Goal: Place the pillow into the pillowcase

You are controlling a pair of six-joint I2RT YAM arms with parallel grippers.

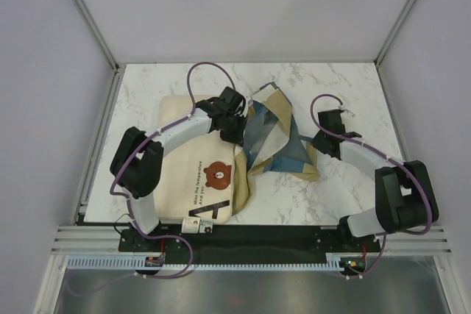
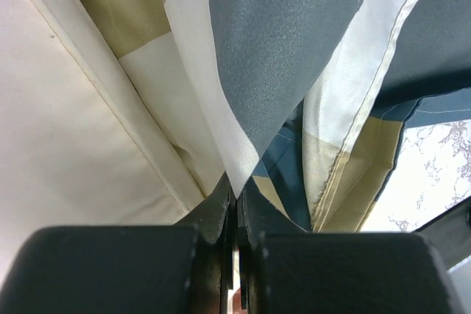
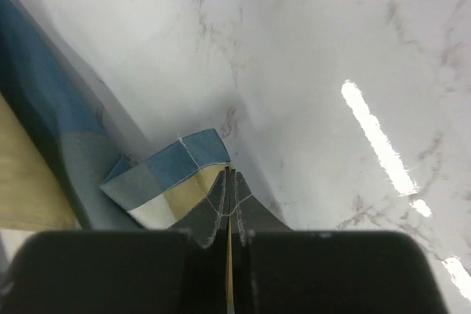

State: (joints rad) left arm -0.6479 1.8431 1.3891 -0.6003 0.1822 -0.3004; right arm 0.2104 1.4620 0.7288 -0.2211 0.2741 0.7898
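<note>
On the white marble table [image 1: 331,204], the pillow [image 1: 180,174] lies on the left, with the crumpled pillowcase [image 1: 276,141] touching its right edge. The left end effector [image 2: 235,189] is clamped on a pillowcase fold. The right end effector [image 3: 228,182] pinches a pillowcase corner on the right.

Cream pillow [image 1: 185,182] on the marble table [image 1: 353,86], checked pillowcase [image 1: 278,141] in a heap against its right edge.
</note>
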